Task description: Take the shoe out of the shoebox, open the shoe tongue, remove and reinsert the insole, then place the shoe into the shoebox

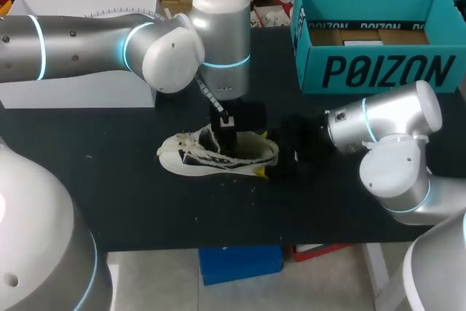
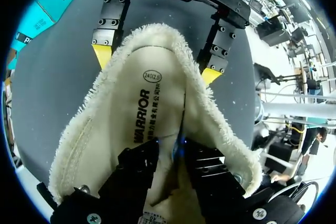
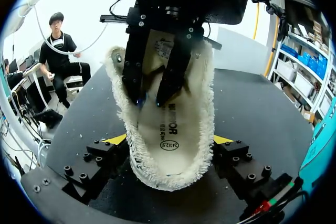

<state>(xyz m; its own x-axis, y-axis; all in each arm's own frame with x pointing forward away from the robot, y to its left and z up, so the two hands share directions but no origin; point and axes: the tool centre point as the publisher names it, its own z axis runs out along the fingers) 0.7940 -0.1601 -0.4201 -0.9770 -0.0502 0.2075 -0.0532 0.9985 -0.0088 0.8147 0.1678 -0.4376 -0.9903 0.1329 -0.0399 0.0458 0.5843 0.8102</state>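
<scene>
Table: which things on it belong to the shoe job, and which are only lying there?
Belong to the job: shoe, insole inside it, shoebox, left gripper, right gripper.
Only lying there: white box at the table's far left corner.

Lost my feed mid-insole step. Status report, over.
Right gripper shut on shoe heel, on table. Left gripper inside, pinching insole. Shoebox open, apart; nothing in the way.
</scene>
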